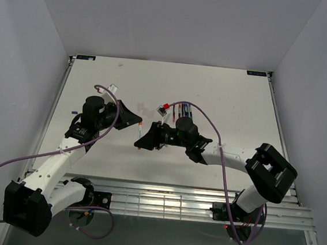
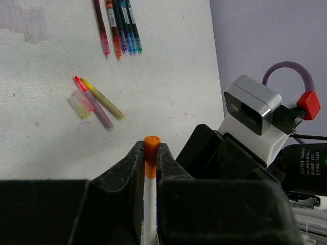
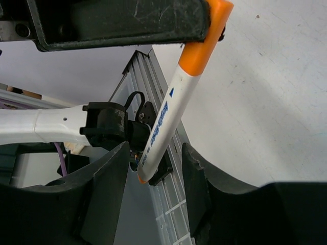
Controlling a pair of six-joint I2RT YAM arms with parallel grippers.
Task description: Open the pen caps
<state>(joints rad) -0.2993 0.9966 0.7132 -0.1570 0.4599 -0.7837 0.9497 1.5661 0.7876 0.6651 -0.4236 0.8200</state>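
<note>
A white pen point(image 3: 166, 120) with an orange cap point(image 3: 207, 35) hangs in the air between the two arms. My left gripper point(image 2: 151, 146) is shut on the orange cap point(image 2: 152, 153), and the white barrel point(image 2: 149, 204) runs back between its fingers. My right gripper point(image 3: 155, 153) is open, its fingers on either side of the barrel's free end with a gap on both sides. From above, the pen point(image 1: 141, 133) is a short sliver between the left gripper point(image 1: 136, 120) and the right gripper point(image 1: 144, 141), over the middle of the table.
Several capped coloured pens point(image 2: 118, 25) lie side by side on the white table point(image 2: 168, 76). Nearer lie a pink-tipped and a yellow-tipped pen point(image 2: 99, 104) with pale loose caps point(image 2: 80, 104). Purple cables point(image 1: 219, 145) loop over both arms. A metal rail point(image 1: 174, 196) lines the near edge.
</note>
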